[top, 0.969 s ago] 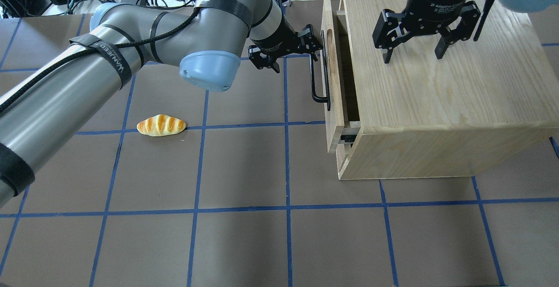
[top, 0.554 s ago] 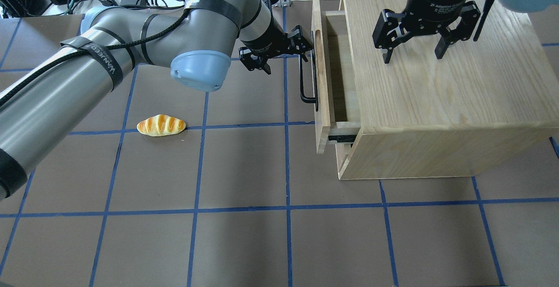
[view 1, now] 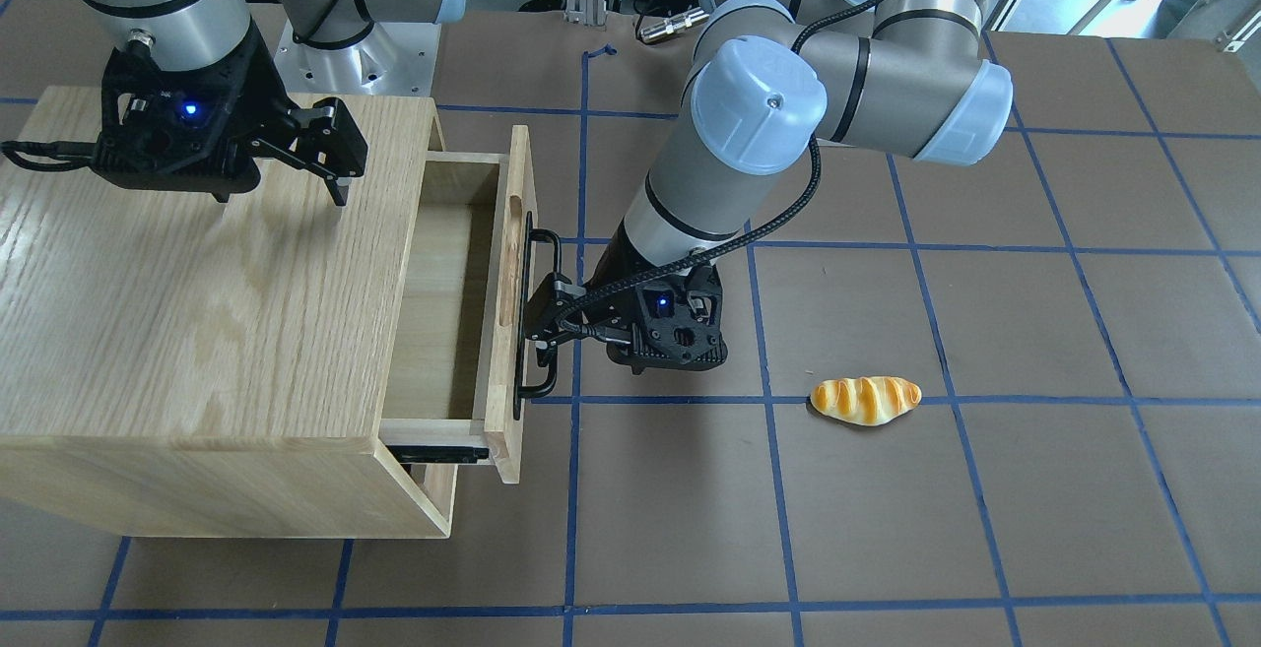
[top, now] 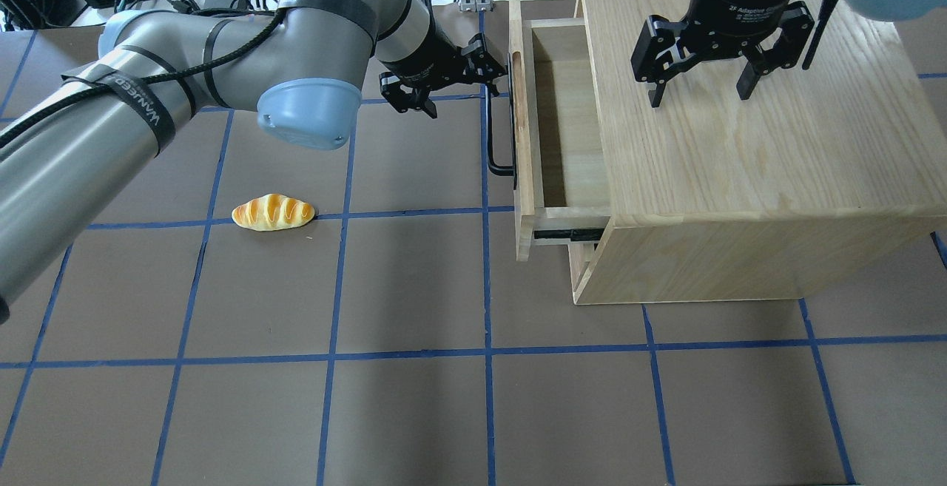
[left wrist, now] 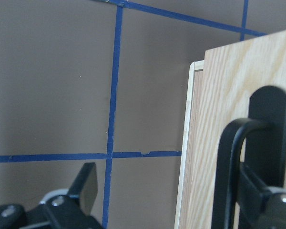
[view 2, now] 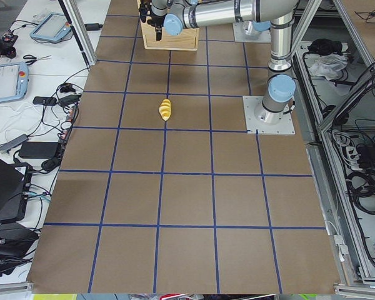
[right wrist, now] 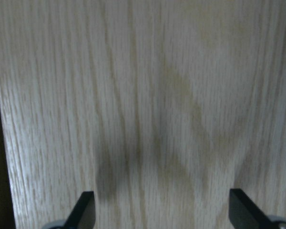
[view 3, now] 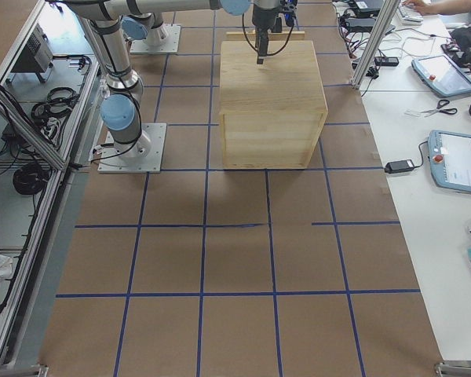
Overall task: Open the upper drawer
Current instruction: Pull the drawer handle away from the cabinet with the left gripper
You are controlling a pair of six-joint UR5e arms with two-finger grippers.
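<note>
The upper drawer [top: 524, 138] is pulled partway out of the oak cabinet [top: 740, 175], and its inside shows empty. It also shows in the front view [view 1: 509, 312]. My left gripper [top: 464, 90] is open, with one finger hooked behind the black bar handle [top: 494, 138]. The left wrist view shows the handle [left wrist: 229, 171] close up against the drawer front [left wrist: 205, 143], the fingers wide apart. My right gripper [top: 699, 90] is open and hovers just above the cabinet top, holding nothing.
A toy bread roll [top: 273, 212] lies on the brown mat left of the drawer, and it also shows in the front view [view 1: 865, 400]. The cabinet's bottom panel shows under the open drawer. Cables and boxes lie beyond the table's far edge.
The drawer has slid further out of the cabinet, toward the overhead view's left. My left gripper moved the same way with the handle. The right gripper has not moved.
</note>
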